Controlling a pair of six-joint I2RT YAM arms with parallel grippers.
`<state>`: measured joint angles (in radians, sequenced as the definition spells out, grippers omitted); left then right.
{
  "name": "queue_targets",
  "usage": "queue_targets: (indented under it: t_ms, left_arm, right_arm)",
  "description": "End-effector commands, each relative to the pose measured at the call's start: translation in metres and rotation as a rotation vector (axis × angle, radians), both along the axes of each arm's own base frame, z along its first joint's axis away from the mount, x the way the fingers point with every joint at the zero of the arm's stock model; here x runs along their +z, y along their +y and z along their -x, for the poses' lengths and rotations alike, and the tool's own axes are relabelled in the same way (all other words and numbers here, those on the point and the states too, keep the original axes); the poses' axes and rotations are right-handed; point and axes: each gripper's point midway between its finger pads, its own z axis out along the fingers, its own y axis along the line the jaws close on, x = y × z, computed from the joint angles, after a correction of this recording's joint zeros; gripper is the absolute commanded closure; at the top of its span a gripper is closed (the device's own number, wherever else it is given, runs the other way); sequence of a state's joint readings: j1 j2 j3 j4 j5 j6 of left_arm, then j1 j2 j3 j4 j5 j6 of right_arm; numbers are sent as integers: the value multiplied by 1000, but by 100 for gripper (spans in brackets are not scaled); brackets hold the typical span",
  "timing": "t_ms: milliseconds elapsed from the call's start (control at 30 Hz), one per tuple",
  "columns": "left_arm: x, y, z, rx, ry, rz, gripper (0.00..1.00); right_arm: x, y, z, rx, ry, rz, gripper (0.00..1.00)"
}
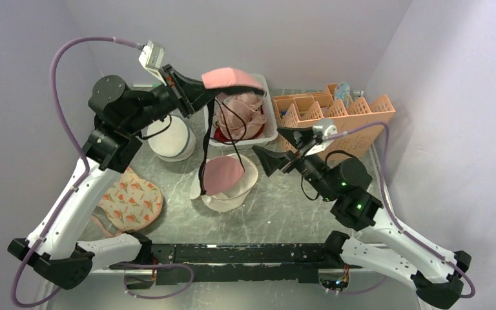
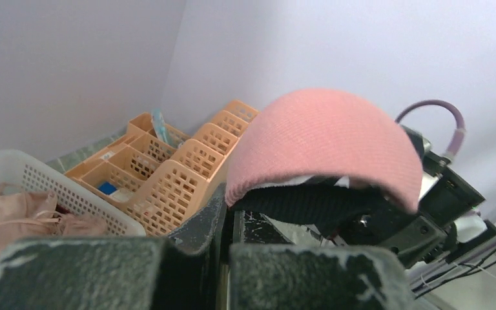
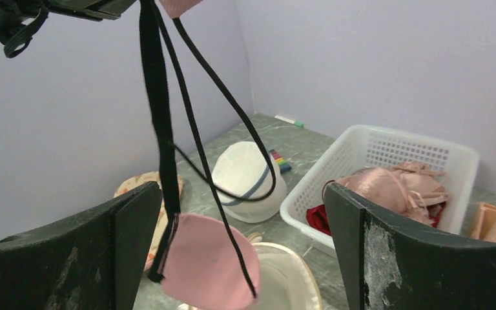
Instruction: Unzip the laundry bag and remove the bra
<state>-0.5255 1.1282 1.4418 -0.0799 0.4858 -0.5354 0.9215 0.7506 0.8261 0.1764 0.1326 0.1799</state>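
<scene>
My left gripper [image 1: 201, 88] is raised above the table's back and shut on a pink bra [image 1: 232, 78] with black straps. One cup [image 2: 323, 139] rests over the shut fingers [image 2: 194, 229]. The other cup [image 1: 222, 174] dangles on the straps just above the laundry bag [image 1: 240, 191], which lies open and cream-white at the table's middle. My right gripper [image 1: 276, 148] is open and empty to the right of the bag. In the right wrist view the hanging cup [image 3: 206, 265] sits between its spread fingers [image 3: 113, 239], with the open bag [image 3: 287, 278] below.
A whiter round drum bag [image 1: 171, 139] stands left of the basket. A flat floral pouch [image 1: 129, 200] lies at the left. A white basket [image 1: 268, 129] of pink and red garments is at the back. An orange divided organizer [image 1: 336, 113] is at the back right.
</scene>
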Motion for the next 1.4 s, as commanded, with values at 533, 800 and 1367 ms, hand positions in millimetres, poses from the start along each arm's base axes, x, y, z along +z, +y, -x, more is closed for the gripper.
queue_targets:
  t_ms: [533,800,1367]
  left_arm:
    - [67,-29,-94,129,-57,100,93]
    - [3,-50,-175,168,42,94,93]
    - [-94,-18,-287,222,132,12,93]
  right_arm:
    - [-11,-57,10,-147,18,56,1]
    - [-7,-76,16,-189,19,48,1]
    - [-5,-91,24,-202,32,18,1]
